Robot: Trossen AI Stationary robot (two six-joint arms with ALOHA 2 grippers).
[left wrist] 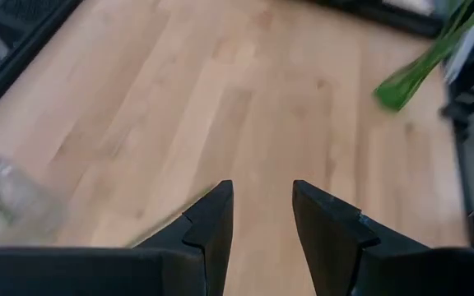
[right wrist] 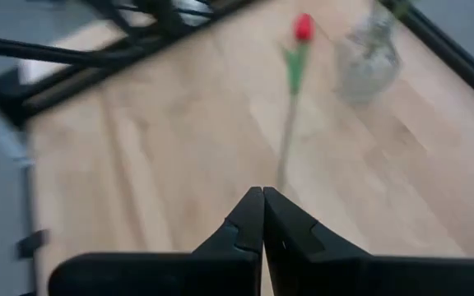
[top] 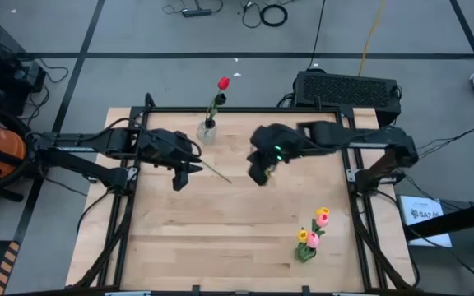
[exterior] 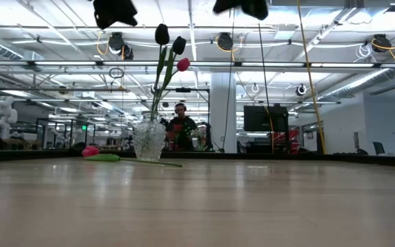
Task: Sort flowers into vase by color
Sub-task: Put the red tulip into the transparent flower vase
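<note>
From above, my left gripper (top: pixel 184 171) hovered just beside the glass vase (top: pixel 207 130), fingers spread and empty. My right gripper (top: pixel 260 173) hung near the vase on its other side, fingers pressed together on nothing. A red tulip (top: pixel 213 170) lay flat between them; I judged picking it up was next.

At table height, the vase (exterior: pixel 149 139) held 3 flowers, 2 dark, 1 pink-red.

My left wrist showed parted fingers (left wrist: pixel 211 224) over bare wood.

My right wrist showed the tulip (right wrist: pixel 303 27) beside the vase (right wrist: pixel 369 56).
</note>
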